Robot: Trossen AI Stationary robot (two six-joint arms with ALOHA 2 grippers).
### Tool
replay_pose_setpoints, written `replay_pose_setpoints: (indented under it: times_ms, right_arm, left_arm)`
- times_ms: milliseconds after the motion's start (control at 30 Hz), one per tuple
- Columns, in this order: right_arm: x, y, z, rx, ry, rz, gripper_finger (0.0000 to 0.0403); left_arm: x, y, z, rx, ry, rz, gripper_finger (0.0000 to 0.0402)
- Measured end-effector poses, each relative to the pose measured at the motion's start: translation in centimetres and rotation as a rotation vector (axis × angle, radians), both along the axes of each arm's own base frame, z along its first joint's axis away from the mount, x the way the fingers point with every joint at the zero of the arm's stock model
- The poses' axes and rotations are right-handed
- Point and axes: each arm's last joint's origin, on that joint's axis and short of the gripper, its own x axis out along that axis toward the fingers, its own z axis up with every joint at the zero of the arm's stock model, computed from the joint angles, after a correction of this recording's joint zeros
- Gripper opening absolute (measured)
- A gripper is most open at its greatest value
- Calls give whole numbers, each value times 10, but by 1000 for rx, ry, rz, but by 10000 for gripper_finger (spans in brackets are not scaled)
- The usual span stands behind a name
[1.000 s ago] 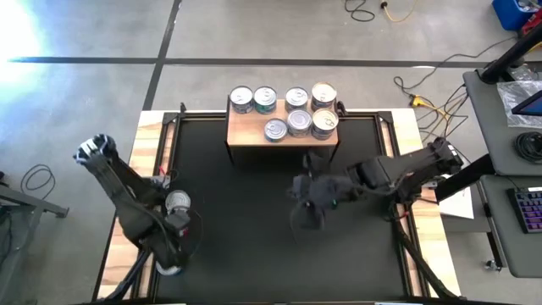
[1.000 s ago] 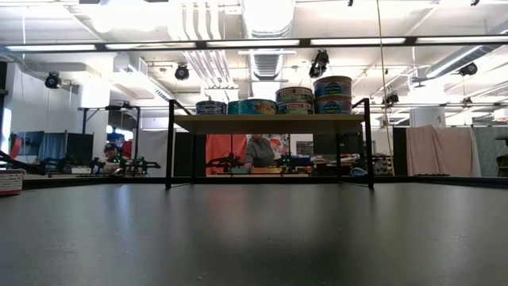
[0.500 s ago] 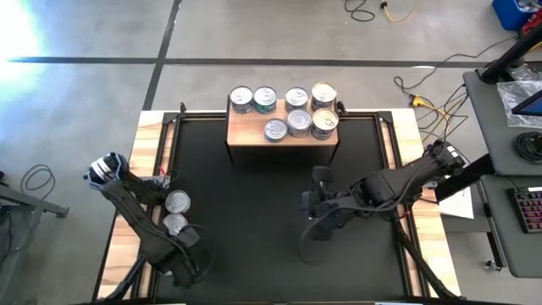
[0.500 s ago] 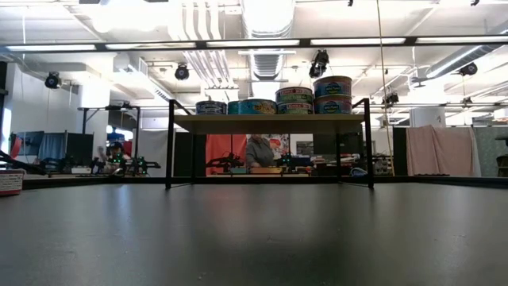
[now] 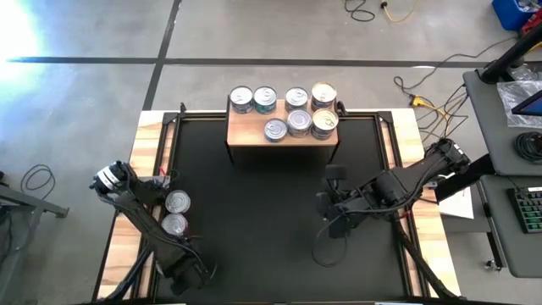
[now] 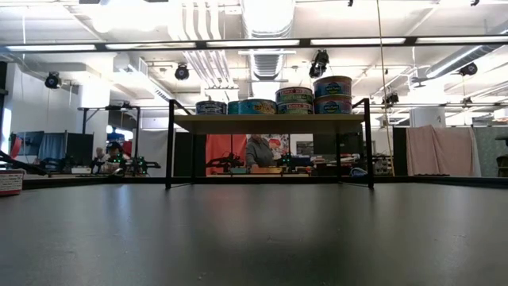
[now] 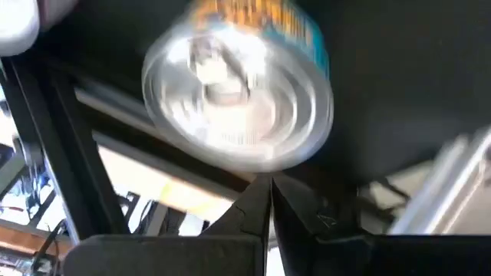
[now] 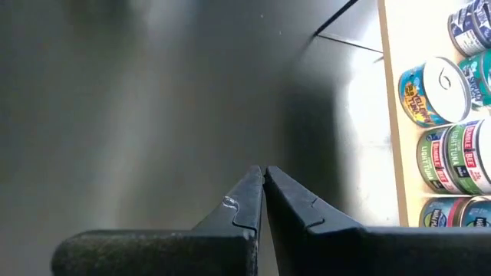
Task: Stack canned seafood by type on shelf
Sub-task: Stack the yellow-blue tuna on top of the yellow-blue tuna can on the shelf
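- While the shelf (image 5: 282, 135) stands at the bench's twelve o'clock edge, seven tins (image 5: 288, 110) sit on its wood top: four along the back, three nearer the front.
- The low view shows what the overhead view hides: the tins (image 6: 333, 94) at the shelf's (image 6: 268, 122) right end are stacked two high, while the ones at the left form a single layer.
- Two more tins, one (image 5: 177, 202) just beside the other (image 5: 174, 224), rest at the bench's (image 5: 254, 246) nine o'clock edge, on the black mat.
- The left claw (image 5: 188, 280) sits low at about seven o'clock, just past those two tins.
- Its wrist view shows its fingers (image 7: 253, 215) pressed together with nothing between them, and one silver-topped tin (image 7: 238, 100) lying just ahead of the tips, apart from them.
- The right claw (image 5: 332, 222) hovers over bare mat at about four o'clock, well apart from the shelf.
- Its wrist view shows the fingers (image 8: 249, 201) closed tip to tip and empty, with labelled tins (image 8: 441, 84) on the wood top off to one side.
- In the low view neither arm appears; a person (image 6: 258, 151) shows in the room behind the shelf.
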Motion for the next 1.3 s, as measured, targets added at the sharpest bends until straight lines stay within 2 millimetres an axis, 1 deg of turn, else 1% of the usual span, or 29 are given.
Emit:
replay_pose_setpoints:
  times_ms: [200, 267, 300, 367, 433, 533, 567, 633, 667, 700, 767, 833, 900, 1033, 1100, 1167, 1300]
  right_arm:
    - [-2, 3, 0, -2, 1, 17, 13]
    - [-4, 5, 1, -5, 4, 28, 13]
    - [-4, 5, 1, -6, 6, 32, 13]
    - [-6, 6, 1, -8, 13, 38, 13]
    - [-8, 7, 1, -9, 16, 43, 13]
    - [-10, 7, 2, -14, 27, 44, 13]
    - [-11, 7, 1, -17, 31, 44, 13]
    - [-11, 7, 1, -16, 35, 41, 13]
    - [-11, 6, 1, -14, 35, 36, 13]
    - [-12, 6, 1, -12, 36, 31, 13]
    - [-13, 6, 1, -5, 41, 14, 13]
    - [-13, 6, 0, 2, 44, -2, 13]
    - [-16, 8, 0, 9, 48, -14, 13]
    - [-28, 11, -4, 6, 113, -69, 13]
    - [-42, 12, -12, -13, 172, -114, 13]
    - [-58, 11, -24, -32, 220, -164, 13]
    - [-95, -2, -56, -22, 237, -319, 13]
  left_arm:
    - [16, 0, -26, 52, -18, 16, 0]
    - [23, 1, -31, 48, -22, 41, 0]
    - [29, 2, -33, 38, -36, 58, 0]
    - [47, 3, -29, 24, -114, 85, 0]
    - [71, 9, -17, 59, -281, 98, 0]
    - [115, 21, 12, 203, -624, 81, 0]
    - [127, 24, 27, 245, -718, 70, 0]
    - [148, 27, 63, 318, -927, 23, 0]
    - [155, 29, 79, 341, -1004, -1, 0]
    - [160, 31, 91, 370, -1052, -25, 0]
    - [166, 38, 105, 398, -1075, -56, 0]
    - [165, 46, 110, 427, -1033, -79, 0]
    - [161, 52, 109, 462, -968, -101, 0]
    - [152, 57, 93, 479, -846, -106, 0]
    - [152, 58, 87, 470, -836, -94, 0]
    - [151, 58, 80, 469, -822, -88, 0]
    - [150, 55, 71, 456, -830, -68, 0]
